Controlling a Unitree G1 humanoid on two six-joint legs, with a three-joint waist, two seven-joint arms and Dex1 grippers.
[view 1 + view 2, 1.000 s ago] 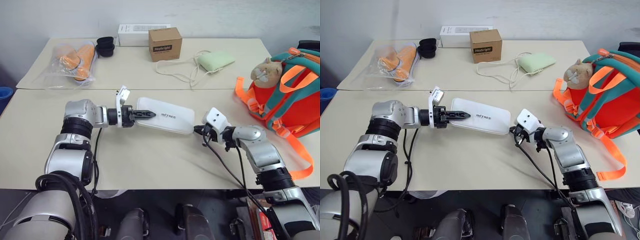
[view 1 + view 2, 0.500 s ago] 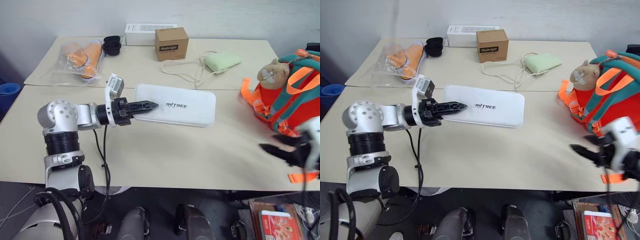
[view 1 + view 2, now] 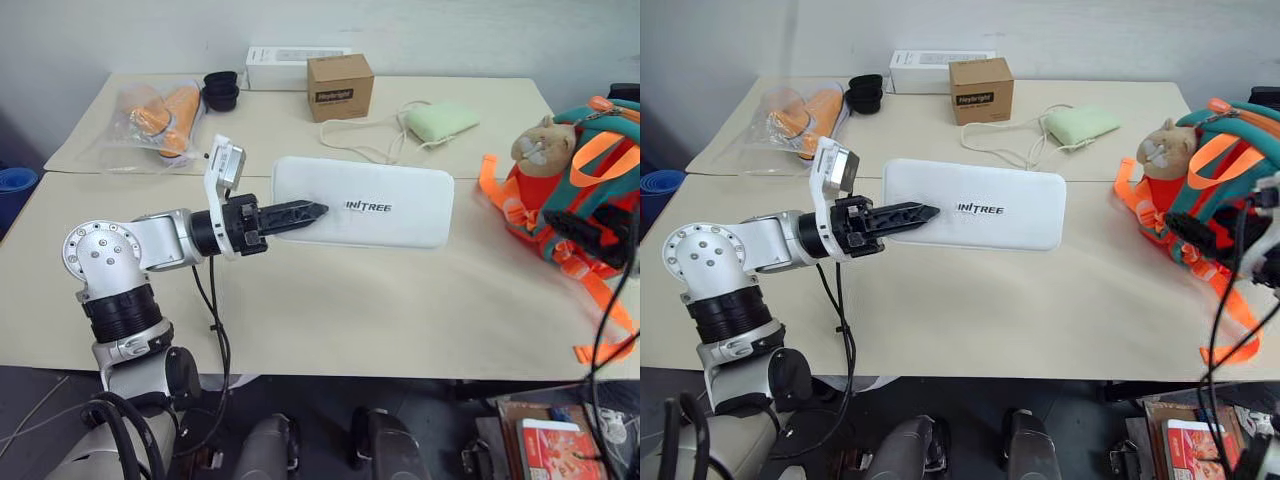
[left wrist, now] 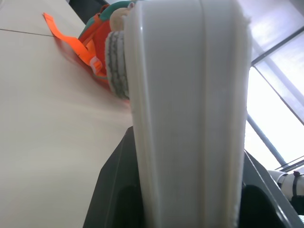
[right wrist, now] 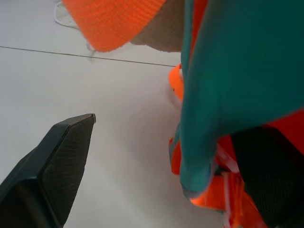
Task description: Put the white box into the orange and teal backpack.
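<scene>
The white box [image 3: 385, 203], flat and glossy with dark lettering, hangs above the table with its broad face turned up toward me. My left gripper [image 3: 300, 212] is shut on its left end; in the left wrist view the box's edge [image 4: 187, 109] runs between the two black fingers. The orange and teal backpack [image 3: 585, 175] with its tan plush head [image 3: 540, 143] stands at the table's right end. My right gripper [image 3: 1220, 232] is open against the backpack's front. In the right wrist view a teal strap [image 5: 223, 95] hangs between its spread fingers [image 5: 59, 161].
At the back stand a brown cardboard cube [image 3: 339, 86], a long white carton [image 3: 285, 62] and black cups [image 3: 221, 90]. A bag of orange items [image 3: 160, 115] lies back left. A green pouch [image 3: 441, 119] with a cord lies mid-back. Orange straps [image 3: 600, 310] trail over the table's right edge.
My left gripper raised the white box off the table and drew it back, tilting its face up. My right gripper left the box's right end, opened and swung right to the backpack.
</scene>
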